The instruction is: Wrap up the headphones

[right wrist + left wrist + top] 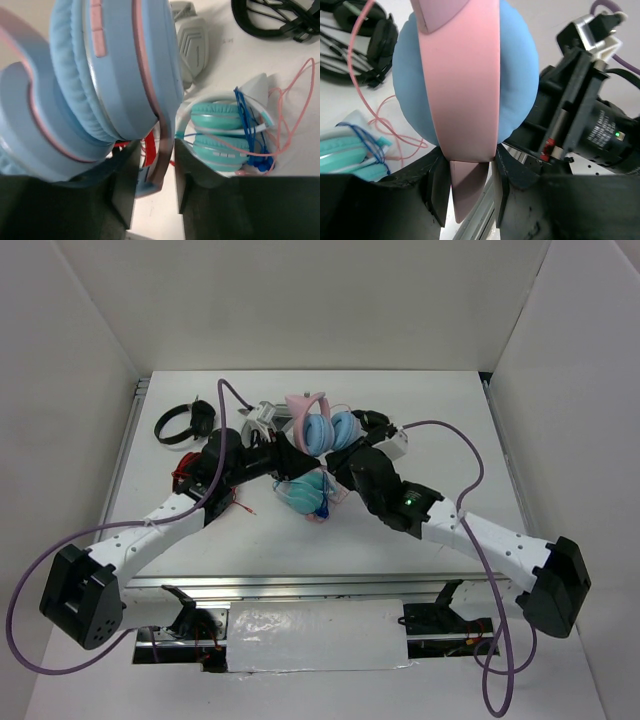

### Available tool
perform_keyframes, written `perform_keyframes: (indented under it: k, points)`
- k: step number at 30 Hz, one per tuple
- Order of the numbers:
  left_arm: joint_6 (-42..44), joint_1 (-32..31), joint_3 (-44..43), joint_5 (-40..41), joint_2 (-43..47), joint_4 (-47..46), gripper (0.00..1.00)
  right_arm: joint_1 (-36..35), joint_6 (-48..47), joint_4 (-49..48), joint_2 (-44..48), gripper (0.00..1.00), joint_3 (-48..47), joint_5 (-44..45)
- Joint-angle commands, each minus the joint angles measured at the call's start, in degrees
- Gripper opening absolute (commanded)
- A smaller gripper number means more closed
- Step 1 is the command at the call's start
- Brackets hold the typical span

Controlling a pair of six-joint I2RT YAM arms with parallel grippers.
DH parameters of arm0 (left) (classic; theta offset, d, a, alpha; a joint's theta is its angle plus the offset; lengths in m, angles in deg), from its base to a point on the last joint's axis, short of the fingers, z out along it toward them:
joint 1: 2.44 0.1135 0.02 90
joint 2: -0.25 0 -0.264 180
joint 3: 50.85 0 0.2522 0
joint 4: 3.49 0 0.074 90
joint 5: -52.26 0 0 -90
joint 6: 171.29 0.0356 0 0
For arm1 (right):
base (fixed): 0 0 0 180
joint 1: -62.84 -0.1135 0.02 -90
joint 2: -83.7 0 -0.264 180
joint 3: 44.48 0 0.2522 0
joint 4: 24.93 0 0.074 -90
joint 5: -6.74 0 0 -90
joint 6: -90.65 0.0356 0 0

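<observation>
The left jaws are clenched on the headphones' [462, 85] band, and the right jaws sit loose around it. The cable [351, 50] trails beyond them by the teal pair [217, 132] and may snag.

Seen from above, the headphones [318, 426], the left arm [215, 465] and the right arm [375, 480] crowd together, but both sets of fingertips show. The thin pink cable [351, 55] is too fine to trace there.

At the left wrist the headband [462, 80] runs off the top edge and covers most of the ear cup [517, 75]. The corner crops the black pair [365, 40].

At the right wrist the headphones loom blurred, cut at top and left. I cannot tell whether the right gripper [154, 182] presses the headband end. One finger partly hides the teal pair [222, 137].
</observation>
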Motion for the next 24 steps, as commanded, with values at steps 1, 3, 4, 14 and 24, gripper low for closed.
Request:
perform_keyframes:
  k: [1, 3, 4, 14, 24]
  points:
    - [1.37, 0.12, 0.69, 3.43, 3.21, -3.13, 0.0, -0.78, -3.68, -4.06, 3.15, 0.42, 0.4, -2.91]
    - [2.07, 0.12, 1.22, 3.87, 4.61, -2.78, 0.0, 0.1, -4.38, -2.13, 4.29, 0.56, 1.28, -3.61]
    - [2.07, 0.12, 1.31, 4.22, 4.96, -2.43, 0.0, 0.54, -4.82, -1.69, 4.65, 0.59, 1.63, -4.83]
    - [6.82, 0.9, -1.41, 3.62, 6.99, 5.22, 0.0, 4.67, -24.12, -1.76, 16.5, 0.74, 10.23, -15.45]
    - [7.61, 9.61, -14.68, -18.08, 1.55, 8.64, 0.0, 7.04, -49.45, -4.84, 29.87, 0.88, 23.42, -19.26]
